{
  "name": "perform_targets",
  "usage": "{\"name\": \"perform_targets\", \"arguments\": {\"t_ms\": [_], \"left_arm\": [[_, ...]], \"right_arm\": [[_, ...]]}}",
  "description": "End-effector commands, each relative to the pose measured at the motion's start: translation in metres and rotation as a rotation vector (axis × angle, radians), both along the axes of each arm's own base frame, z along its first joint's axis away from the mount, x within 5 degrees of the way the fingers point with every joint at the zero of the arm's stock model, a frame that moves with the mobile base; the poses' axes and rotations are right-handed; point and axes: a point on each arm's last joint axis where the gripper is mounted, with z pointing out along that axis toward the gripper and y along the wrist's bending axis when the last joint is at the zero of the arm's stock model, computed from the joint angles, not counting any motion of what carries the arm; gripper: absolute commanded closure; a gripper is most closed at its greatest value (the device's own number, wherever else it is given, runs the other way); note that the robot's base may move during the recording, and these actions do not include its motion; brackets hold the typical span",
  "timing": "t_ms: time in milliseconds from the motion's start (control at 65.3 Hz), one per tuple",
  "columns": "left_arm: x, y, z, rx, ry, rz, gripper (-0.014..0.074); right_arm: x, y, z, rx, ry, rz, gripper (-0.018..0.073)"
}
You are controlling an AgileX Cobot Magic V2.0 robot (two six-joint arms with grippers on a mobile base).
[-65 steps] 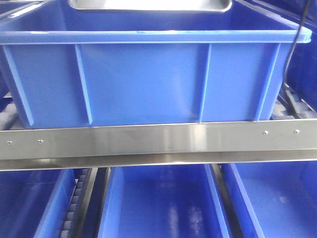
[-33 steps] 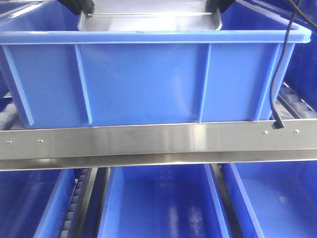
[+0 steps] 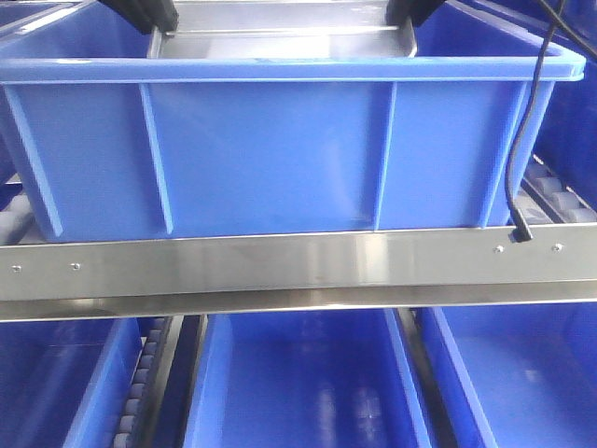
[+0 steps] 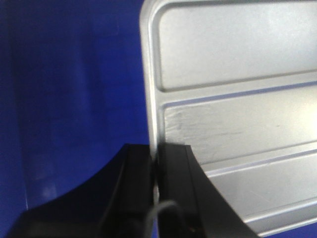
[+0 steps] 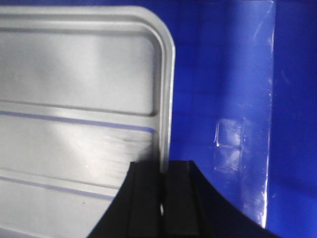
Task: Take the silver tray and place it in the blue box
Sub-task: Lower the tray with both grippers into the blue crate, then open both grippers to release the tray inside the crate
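Note:
The silver tray point(image 3: 280, 42) hangs level just inside the top of the blue box point(image 3: 280, 149), its near rim dipping behind the box's front lip. My left gripper point(image 3: 160, 21) holds the tray's left end and my right gripper point(image 3: 403, 17) its right end. In the left wrist view the black fingers point(image 4: 173, 168) are shut on the tray's point(image 4: 237, 99) rim, with the box's inside point(image 4: 74, 89) beyond. The right wrist view shows the right gripper point(image 5: 163, 171) shut on the tray's point(image 5: 74, 99) right rim, next to the box's wall point(image 5: 223, 74).
A steel rail point(image 3: 298, 266) runs across in front of the box. Below it stand more blue crates point(image 3: 298, 383). A black cable point(image 3: 522, 140) hangs down over the box's right corner. Conveyor rollers point(image 3: 560, 201) show at the right.
The tray has come down toward the box's rim. Both grippers' fingers have dropped into the front view, and the black cable hangs lower.

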Motion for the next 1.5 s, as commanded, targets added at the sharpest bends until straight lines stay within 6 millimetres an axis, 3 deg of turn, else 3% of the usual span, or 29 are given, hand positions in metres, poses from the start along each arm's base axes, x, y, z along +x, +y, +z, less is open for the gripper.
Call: {"name": "perform_targets", "arguments": {"t_ms": [0,1026,1164,1195,1363,1486], "left_arm": [[-0.015,-0.022,0.046,-0.254,-0.140,-0.039,0.0611],[-0.016,-0.020,0.044,-0.212,-0.135,-0.042,0.0609],[-0.016,-0.019,0.043,-0.194,-0.127,-0.044,0.0600],[-0.016,-0.018,0.043,-0.193,-0.128,-0.041,0.0587],[-0.009,-0.008,0.042,-0.171,-0.145,-0.013,0.0327],[-0.003,0.010,0.041,-0.166,-0.124,0.033,0.0312]], "right_arm": [[-0.012,0.022,0.046,0.239,-0.171,0.044,0.0502],[-0.013,0.022,0.045,0.232,-0.150,0.047,0.0501],[-0.013,0.022,0.045,0.232,-0.149,0.047,0.0442],[-0.013,0.022,0.045,0.232,-0.149,0.047,0.0406],[-0.013,0.021,0.044,0.216,-0.155,0.047,0.0219],[-0.010,0.013,0.043,0.151,-0.165,0.034,0.0196]]}}
